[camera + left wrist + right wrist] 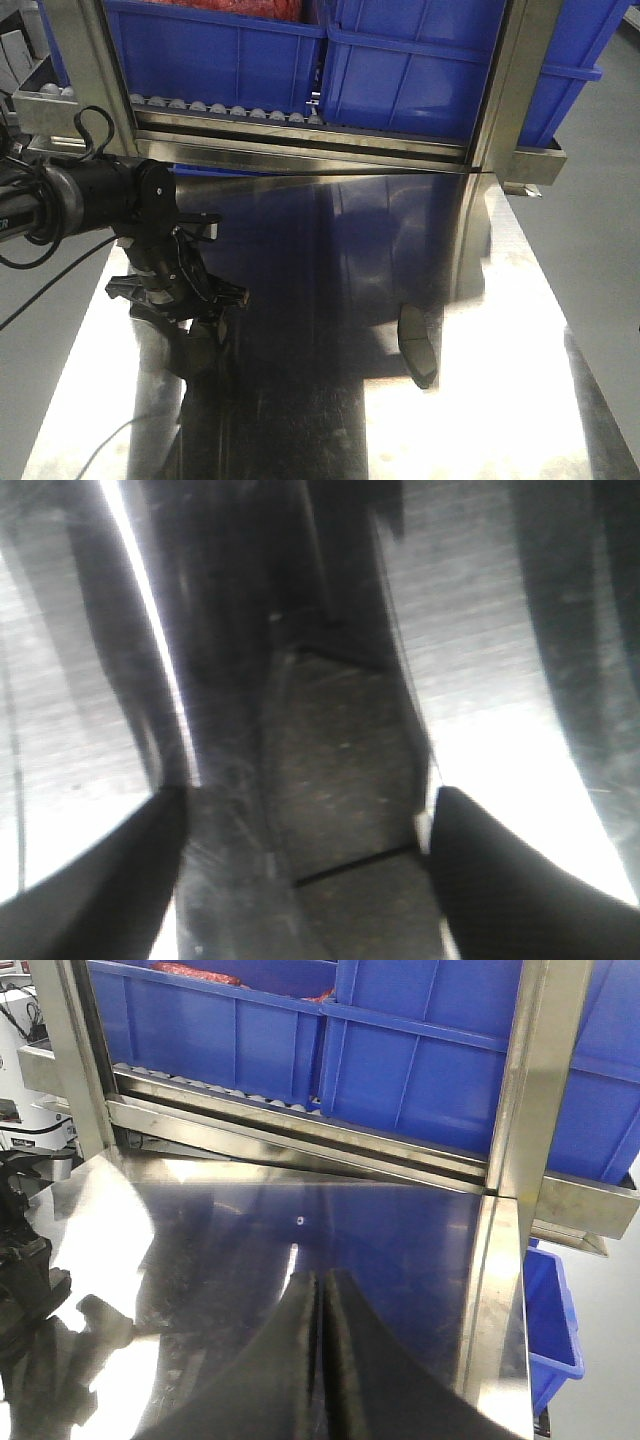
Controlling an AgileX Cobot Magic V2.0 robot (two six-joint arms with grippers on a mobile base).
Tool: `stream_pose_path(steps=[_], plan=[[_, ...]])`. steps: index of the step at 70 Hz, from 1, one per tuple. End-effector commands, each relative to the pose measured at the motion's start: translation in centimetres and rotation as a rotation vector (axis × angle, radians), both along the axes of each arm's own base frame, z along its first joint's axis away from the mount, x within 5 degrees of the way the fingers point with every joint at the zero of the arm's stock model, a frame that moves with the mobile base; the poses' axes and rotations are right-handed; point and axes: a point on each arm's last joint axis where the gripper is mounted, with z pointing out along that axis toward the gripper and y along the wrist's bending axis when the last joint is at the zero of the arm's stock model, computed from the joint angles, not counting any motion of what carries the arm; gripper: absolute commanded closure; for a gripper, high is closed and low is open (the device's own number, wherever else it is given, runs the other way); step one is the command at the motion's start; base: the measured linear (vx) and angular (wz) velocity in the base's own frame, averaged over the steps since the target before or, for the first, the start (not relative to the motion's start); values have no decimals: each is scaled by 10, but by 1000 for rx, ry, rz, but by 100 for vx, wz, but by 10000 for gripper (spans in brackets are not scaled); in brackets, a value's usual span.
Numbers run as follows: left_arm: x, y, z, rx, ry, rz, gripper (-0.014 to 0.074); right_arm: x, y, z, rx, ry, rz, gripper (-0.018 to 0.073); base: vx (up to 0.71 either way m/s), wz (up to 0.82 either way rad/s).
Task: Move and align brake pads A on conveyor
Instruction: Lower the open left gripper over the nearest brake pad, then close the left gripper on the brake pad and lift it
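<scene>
We see open steel table [320, 300] at centre; left gripper [197, 335] blocks the left side, one brake pad [417, 345] lies right, blue bins [220, 55] and rack post [505, 80] close the back.

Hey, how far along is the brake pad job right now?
Nothing shows as done: no brake pad is in view on the roller conveyor. In hand: the left tool straddles one brake pad on the steel table, not clearly clamped. Left: a second brake pad lies untouched on the table; the right tool is shut and empty.
</scene>
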Motion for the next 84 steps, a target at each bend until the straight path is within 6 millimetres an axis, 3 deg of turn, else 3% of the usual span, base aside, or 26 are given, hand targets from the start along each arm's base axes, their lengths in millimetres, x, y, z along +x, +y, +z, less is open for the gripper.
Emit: stream_pose_path(steps=[1, 14, 25, 44, 54, 67, 84], plan=[[0, -3, 23, -22, -55, -8, 266, 1, 0, 15, 12, -92, 3, 566, 0, 0], [-1, -2, 32, -27, -83, -10, 468, 1, 0, 15, 12, -92, 3, 566, 0, 0], [-4, 1, 49, -30, -132, -17, 587, 1, 0, 15, 12, -92, 3, 566, 0, 0], [-4, 3, 56, -21, -175, -42, 602, 1, 0, 15, 12, -92, 3, 566, 0, 0], [-10, 3, 80, -45, -262, -55, 600, 1, 0, 15, 12, -92, 3, 566, 0, 0], [-39, 8, 117, -106, -470, -91, 596, 1, 0, 15, 12, -92, 3, 566, 0, 0], [-104, 34, 153, -166, -745, -122, 594, 1, 0, 15, 12, -92, 3, 566, 0, 0]])
